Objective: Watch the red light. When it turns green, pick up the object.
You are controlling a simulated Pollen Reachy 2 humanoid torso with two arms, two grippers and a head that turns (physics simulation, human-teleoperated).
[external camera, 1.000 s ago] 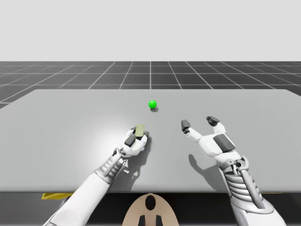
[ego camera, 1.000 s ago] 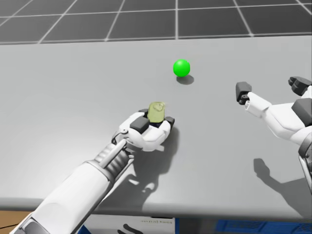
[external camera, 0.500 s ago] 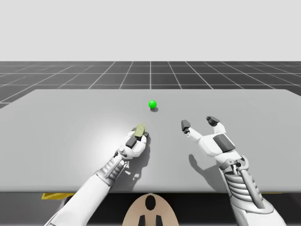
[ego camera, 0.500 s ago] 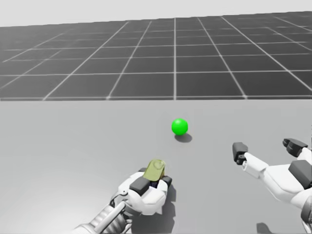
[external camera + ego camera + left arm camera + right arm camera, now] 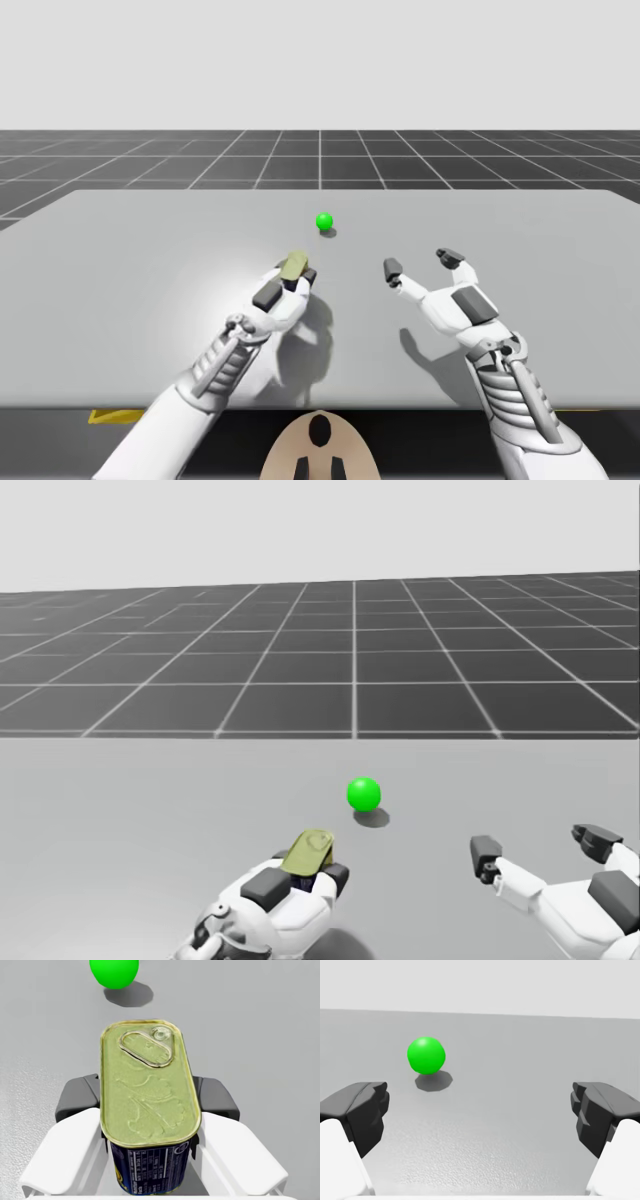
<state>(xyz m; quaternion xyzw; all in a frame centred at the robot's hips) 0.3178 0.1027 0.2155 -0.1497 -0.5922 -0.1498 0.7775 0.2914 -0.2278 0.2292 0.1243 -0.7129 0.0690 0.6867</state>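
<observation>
Since a second before, my left hand (image 5: 288,284) had risen off the bench (image 5: 140,250) and carried the can (image 5: 147,1090) up with it. My head had also turned upward, so the whole head view had shifted.

The light (image 5: 324,221) showed green. The can, olive-lidded with blue sides, hung above the bench, nearer to me than the light and a little to its left, and its shadow lay on the bench below. My left hand was clenched on it, one dark finger pressed against each long side.

The likeliest trouble seemed to be a slip. The fingers held only the smooth side walls, and the end with the ring pull stuck out well past them toward the light. A quick swing or a jolt might tilt the can in the grip or let it slide out and drop onto the bench.

My right hand (image 5: 421,262) was released, with nothing between its fingers. It sat nearer to me than the light, to its right, and well apart from the can. Neither it nor the light seemed to block a further lift.
</observation>
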